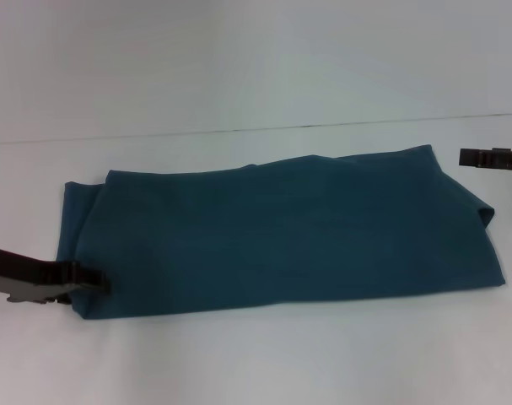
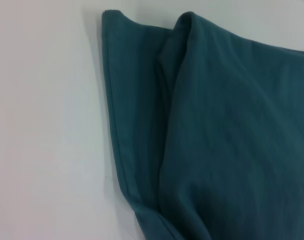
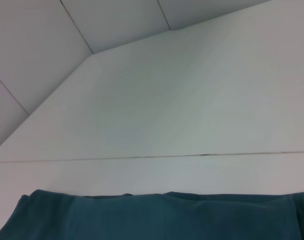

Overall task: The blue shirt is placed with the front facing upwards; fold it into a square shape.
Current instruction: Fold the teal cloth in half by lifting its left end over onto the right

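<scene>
Blue shirt (image 1: 281,236) folded into a long strip across the white table (image 1: 239,363). Left gripper (image 1: 94,283) part open at its near-left corner. Right gripper (image 1: 483,158) just off the far-right corner, can't tell if apart.

I am counting one blue shirt (image 1: 281,236), one white table (image 1: 256,363), and two grippers: left gripper (image 1: 99,283), right gripper (image 1: 465,157).

The head view looks forward and down from above over the whole white table (image 1: 256,363). The left wrist view sits close over one folded end of the blue shirt (image 2: 232,140). The right wrist view looks low across the table, sharing the shirt's edge with the head view.
</scene>
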You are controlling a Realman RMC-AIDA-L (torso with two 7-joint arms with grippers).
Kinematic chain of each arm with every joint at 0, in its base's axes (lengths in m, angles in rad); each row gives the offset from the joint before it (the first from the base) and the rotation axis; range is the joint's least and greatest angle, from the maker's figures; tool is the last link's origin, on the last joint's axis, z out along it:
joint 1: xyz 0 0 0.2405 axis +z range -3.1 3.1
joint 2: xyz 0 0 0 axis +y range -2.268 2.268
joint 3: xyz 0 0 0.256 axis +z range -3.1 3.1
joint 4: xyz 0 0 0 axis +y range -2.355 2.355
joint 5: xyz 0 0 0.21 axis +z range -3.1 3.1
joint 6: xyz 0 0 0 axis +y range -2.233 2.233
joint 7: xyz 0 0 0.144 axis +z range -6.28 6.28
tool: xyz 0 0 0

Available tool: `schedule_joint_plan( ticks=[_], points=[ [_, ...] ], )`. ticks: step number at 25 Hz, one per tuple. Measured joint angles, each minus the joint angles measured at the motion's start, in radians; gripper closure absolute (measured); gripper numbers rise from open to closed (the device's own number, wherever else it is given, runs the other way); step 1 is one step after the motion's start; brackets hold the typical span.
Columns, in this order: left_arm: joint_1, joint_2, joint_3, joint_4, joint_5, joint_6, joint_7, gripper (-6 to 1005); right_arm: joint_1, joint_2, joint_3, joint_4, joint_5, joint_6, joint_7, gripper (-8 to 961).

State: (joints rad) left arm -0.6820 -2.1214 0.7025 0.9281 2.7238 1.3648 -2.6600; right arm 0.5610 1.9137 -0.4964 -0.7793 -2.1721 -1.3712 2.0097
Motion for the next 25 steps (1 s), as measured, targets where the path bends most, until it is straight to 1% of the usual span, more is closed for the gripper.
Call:
schedule_joint_plan(
  ticks=[9, 15, 25],
  points=[
    [-0.001, 0.001, 0.007, 0.0, 0.0, 0.0, 0.0, 341, 0.0, 0.0, 0.001, 0.0, 0.0, 0.0, 0.0, 37],
    [-0.005, -0.001, 0.006, 0.0, 0.0, 0.0, 0.0, 360, 0.0, 0.0, 0.001, 0.0, 0.0, 0.0, 0.0, 37],
    [-0.005, -0.003, 0.065, 0.009, 0.001, -0.021, 0.001, 393, 0.003, -0.001, -0.001, 0.0, 0.0, 0.0, 0.0, 37]
  ],
)
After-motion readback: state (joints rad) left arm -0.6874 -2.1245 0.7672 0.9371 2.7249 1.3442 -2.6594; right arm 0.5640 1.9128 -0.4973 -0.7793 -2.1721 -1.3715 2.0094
